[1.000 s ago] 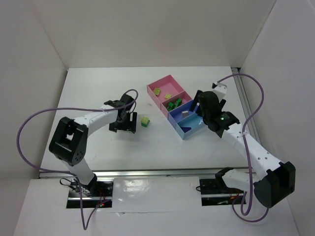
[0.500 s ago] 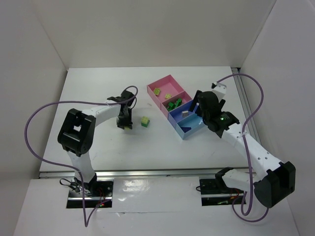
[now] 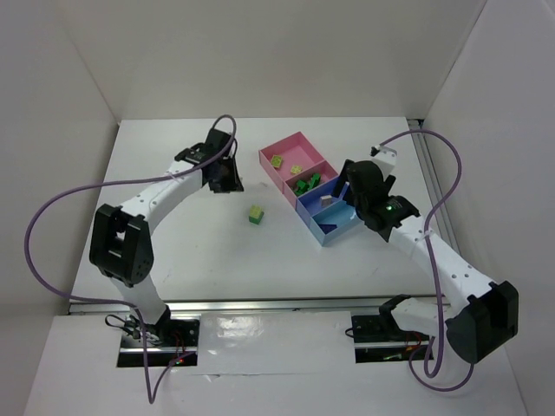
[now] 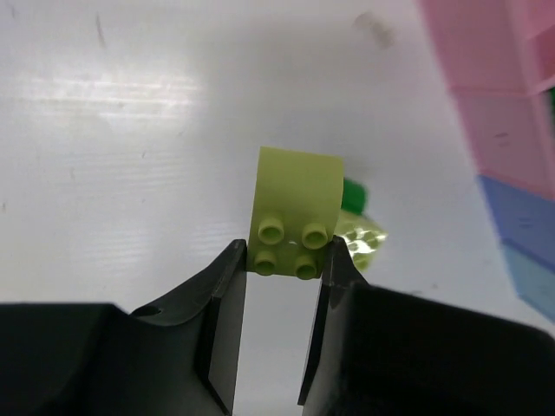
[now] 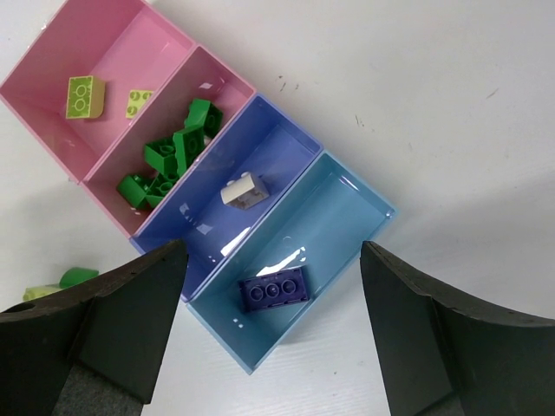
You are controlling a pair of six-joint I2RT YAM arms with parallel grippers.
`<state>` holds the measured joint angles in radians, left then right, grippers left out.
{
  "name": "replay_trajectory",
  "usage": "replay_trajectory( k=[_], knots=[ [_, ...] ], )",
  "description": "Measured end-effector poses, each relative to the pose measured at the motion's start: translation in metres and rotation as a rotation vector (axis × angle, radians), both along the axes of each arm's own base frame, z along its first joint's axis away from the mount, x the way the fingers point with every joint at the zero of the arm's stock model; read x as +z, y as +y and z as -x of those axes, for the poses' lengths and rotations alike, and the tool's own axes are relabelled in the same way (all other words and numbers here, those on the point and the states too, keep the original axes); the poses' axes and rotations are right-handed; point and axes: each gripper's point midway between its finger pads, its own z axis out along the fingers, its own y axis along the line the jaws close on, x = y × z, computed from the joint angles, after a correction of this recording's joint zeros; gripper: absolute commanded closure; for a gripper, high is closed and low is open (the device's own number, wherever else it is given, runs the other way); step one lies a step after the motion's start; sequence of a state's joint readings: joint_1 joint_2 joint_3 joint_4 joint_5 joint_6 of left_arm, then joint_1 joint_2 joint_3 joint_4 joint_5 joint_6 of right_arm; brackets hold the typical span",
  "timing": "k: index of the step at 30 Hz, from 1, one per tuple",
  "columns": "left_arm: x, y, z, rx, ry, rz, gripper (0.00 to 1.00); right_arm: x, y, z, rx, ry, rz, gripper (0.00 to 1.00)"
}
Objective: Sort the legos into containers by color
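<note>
One pale-green lego [image 4: 295, 195] — pinched in left gripper [image 4: 284, 256].

Bright light w/ glare on table [image 4: 104, 87], left fingers [image 4: 221, 329] blurry.

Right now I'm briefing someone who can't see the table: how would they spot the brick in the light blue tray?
Find the row of four joined trays: two pink, one dark blue, one light blue. The light blue tray is the end one, and the brick lies alone in it. It is dark purple, unlike the pale brick next door and the green ones beyond.
</note>
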<state>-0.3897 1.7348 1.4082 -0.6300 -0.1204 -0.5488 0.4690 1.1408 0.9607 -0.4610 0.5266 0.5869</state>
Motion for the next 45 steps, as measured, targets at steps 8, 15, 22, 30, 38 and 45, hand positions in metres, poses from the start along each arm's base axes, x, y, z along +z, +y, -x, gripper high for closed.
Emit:
replay_trajectory(
  k=[8,15,22,30,38,45],
  knots=[
    [0.070,-0.062,-0.049,-0.092,-0.160,0.143,0.75,-0.004,0.003,-0.001,0.008,0.010,0.005,0.12],
    [0.061,-0.133,-0.113,-0.160,-0.188,0.222,0.14,-0.003,0.002,0.000,0.006,0.008,0.007,0.12],
    [0.044,-0.138,-0.118,-0.188,-0.133,0.194,0.16,0.010,-0.001,0.004,0.001,-0.029,-0.008,0.12],
    [0.025,-0.069,-0.020,-0.200,-0.022,0.020,0.03,0.003,0.001,0.005,0.010,-0.014,-0.007,0.12],
    [-0.033,-0.053,0.034,-0.231,0.138,-0.073,0.14,-0.007,0.005,0.004,0.023,0.015,0.000,0.12],
    [-0.044,-0.060,0.034,-0.240,0.147,-0.077,0.28,-0.007,0.007,0.005,0.030,0.015,-0.002,0.12]
  ],
)
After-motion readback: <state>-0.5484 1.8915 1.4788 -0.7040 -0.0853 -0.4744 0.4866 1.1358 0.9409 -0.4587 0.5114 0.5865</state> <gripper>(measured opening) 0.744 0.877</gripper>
